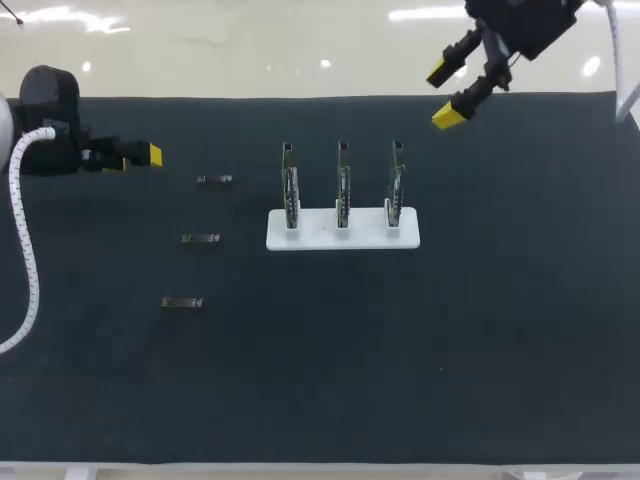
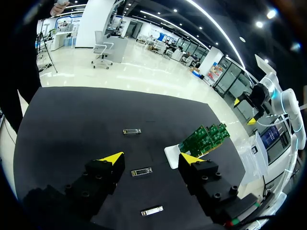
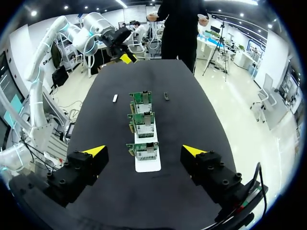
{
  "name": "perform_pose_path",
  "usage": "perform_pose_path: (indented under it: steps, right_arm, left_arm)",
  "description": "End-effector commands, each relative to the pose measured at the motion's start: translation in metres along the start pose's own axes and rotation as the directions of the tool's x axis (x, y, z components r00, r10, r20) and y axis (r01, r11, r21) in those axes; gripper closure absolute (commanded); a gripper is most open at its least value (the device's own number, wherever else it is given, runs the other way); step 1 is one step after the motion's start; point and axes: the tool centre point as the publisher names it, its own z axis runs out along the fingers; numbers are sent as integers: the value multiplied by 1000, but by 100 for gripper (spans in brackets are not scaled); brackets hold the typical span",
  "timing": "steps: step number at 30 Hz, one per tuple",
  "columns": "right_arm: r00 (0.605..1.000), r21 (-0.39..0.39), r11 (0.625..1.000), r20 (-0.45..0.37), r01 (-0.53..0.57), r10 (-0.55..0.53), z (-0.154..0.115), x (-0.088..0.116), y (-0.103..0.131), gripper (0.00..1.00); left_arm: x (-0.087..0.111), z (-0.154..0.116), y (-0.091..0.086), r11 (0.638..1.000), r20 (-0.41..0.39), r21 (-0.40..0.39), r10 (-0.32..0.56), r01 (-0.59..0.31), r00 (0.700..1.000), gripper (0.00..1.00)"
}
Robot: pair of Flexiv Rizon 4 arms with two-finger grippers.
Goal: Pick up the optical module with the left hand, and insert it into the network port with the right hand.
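Hovering open and empty at the left edge of the desk [image 1: 470,350], our left tool [image 1: 135,158] points its yellow-tipped fingers out over a dark, matte surface that covers the desk from edge to edge. Three optical modules [image 1: 200,239] lie flat on that surface in a slanting row ahead of the tool. They are well apart from one another, and nothing touches them.

Seen from our left wrist, the left tool [image 2: 151,158] has its fingers [image 2: 112,157] spread wide. The middle module [image 2: 141,171] lies on the desk below the gap between them. Another module [image 2: 132,131] lies farther ahead, and the third module [image 2: 151,211] sits back under the tool.

Past the modules from the left tool, a white base [image 1: 343,232] rests on the dark surface. It holds three green port boards [image 1: 343,190] upright, side by side.

Our right tool [image 1: 445,95] hangs above the far right part of the desk, beyond the base, with its fingers apart and gripping nothing. From our right wrist, the right tool [image 3: 144,151] looks straight down the row. The base [image 3: 147,166] and its boards [image 3: 143,127] line up one behind another ahead of it, centred between the spread fingers [image 3: 94,151] but down on the desk, clear of both. Two of the modules lie beyond the boards from this tool, one on either side of the row.
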Motion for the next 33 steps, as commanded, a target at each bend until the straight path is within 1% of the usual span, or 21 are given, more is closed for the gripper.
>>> perform_pose_path:
  steps: [1, 3, 4, 6, 10, 13, 17, 18, 19, 21, 22, 25, 27, 28, 30, 32, 33]
  right_arm:
    - [1000, 53, 999, 5, -7, 6, 1, 5, 10, 0]
    - [1000, 53, 999, 5, -7, 6, 1, 5, 10, 0]
    - [1000, 53, 999, 5, -7, 6, 1, 5, 10, 0]
    - [1000, 53, 999, 5, -7, 6, 1, 5, 10, 0]
    - [1000, 53, 999, 5, -7, 6, 1, 5, 10, 0]
    - [1000, 53, 999, 5, -7, 6, 1, 5, 10, 0]
    - [1000, 53, 999, 5, -7, 6, 1, 5, 10, 0]
    - [1000, 53, 999, 5, -7, 6, 1, 5, 10, 0]
    - [1000, 53, 999, 5, -7, 6, 1, 5, 10, 0]
    - [1000, 53, 999, 5, -7, 6, 1, 5, 10, 0]
    - [1000, 53, 999, 5, -7, 6, 1, 5, 10, 0]
    - [1000, 53, 999, 5, -7, 6, 1, 5, 10, 0]
    - [1000, 53, 999, 5, -7, 6, 1, 5, 10, 0]
    - [1000, 53, 999, 5, -7, 6, 1, 5, 10, 0]
    - [1000, 53, 999, 5, -7, 6, 1, 5, 10, 0]
    - [1000, 53, 999, 5, -7, 6, 1, 5, 10, 0]
    - [1000, 53, 999, 5, -7, 6, 1, 5, 10, 0]
  left_arm:
    - [-1, 0, -1, 1000, -4, -4, -1, 1, 1000, 0]
    - [-1, 0, -1, 1000, -4, -4, -1, 1, 1000, 0]
    - [1, 0, -2, 1000, -15, 1, 10, -10, 1000, 0]
    - [4, -3, -3, 999, -7, 20, 26, -26, 1000, 0]
    - [11, -10, -2, 997, -37, 40, 71, -69, 997, 0]
    - [19, -12, 0, 989, -55, 65, 138, -134, 989, 0]
    - [31, -12, 3, 965, -80, 93, 253, -246, 964, 0]
    - [35, -11, 4, 950, -79, 103, 304, -295, 949, 0]
    - [39, -11, 5, 939, -47, 113, 331, -324, 943, 0]
    - [45, -9, 7, 913, -73, 125, 400, -389, 914, 0]
    - [48, -7, 7, 901, -64, 128, 424, -414, 903, 0]
    - [55, -3, 9, 850, -81, 142, 520, -506, 850, 0]
    - [60, -2, 10, 808, -99, 159, 585, -568, 805, 0]
    - [62, -1, 10, 791, -110, 173, 607, -587, 787, 0]
    - [66, 4, 10, 764, -87, 176, 640, -620, 764, 0]
    - [70, 8, 10, 731, -105, 188, 680, -656, 726, 0]
    - [70, 10, 10, 707, -137, 194, 706, -680, 695, 0]
